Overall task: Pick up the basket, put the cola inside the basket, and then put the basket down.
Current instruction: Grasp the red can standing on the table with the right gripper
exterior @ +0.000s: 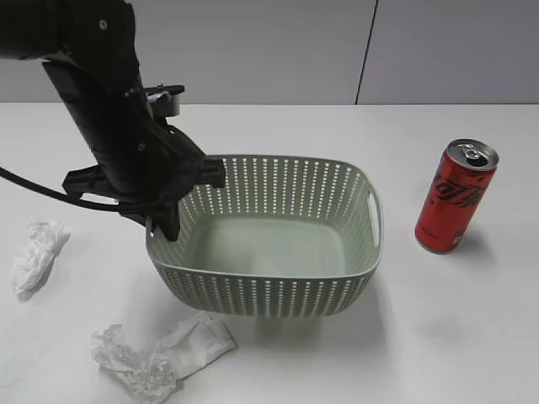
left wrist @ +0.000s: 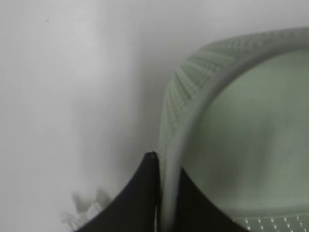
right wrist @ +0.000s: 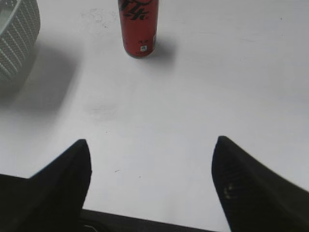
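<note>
The pale green basket (exterior: 278,244) is in the middle of the exterior view, empty, with a shadow beneath it; it looks raised a little off the table. My left gripper (exterior: 164,220) is shut on the basket's left rim; in the left wrist view the rim (left wrist: 169,159) passes between the two black fingers (left wrist: 166,166). The red cola can (exterior: 455,196) stands upright to the right of the basket. In the right wrist view the cola (right wrist: 138,26) stands far ahead of my open, empty right gripper (right wrist: 152,159), with the basket corner (right wrist: 17,36) at upper left.
Crumpled white tissue lies at the left (exterior: 38,252) and in front of the basket (exterior: 160,353); some shows in the left wrist view (left wrist: 84,212). The white table (exterior: 472,320) spreads all round.
</note>
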Robot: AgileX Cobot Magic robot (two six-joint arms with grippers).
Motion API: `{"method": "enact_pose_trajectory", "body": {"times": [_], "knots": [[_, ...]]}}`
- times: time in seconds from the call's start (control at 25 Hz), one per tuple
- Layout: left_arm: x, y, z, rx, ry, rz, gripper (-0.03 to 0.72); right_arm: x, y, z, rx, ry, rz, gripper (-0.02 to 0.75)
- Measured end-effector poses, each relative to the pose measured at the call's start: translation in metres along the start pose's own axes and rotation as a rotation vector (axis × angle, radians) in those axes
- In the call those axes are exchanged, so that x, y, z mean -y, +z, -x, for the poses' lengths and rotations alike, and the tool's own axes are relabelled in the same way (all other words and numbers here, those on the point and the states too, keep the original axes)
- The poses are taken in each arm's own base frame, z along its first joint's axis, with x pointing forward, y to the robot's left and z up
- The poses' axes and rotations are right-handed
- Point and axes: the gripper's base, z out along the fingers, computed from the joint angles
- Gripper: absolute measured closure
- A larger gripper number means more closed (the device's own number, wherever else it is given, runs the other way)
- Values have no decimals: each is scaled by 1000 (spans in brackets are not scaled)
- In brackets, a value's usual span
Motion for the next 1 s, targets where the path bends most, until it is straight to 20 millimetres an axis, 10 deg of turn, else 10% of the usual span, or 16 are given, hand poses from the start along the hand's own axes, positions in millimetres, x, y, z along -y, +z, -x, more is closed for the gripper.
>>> {"method": "enact_pose_trajectory", "body": {"times": [0.44, 1.0], "knots": [[0, 0, -1, -8, 2, 5, 692, -2, -9, -53, 260, -36, -15, 150], [0, -1, -1, -9, 1, 3, 692, -3, -7, -54, 264, -57, -14, 150]]}}
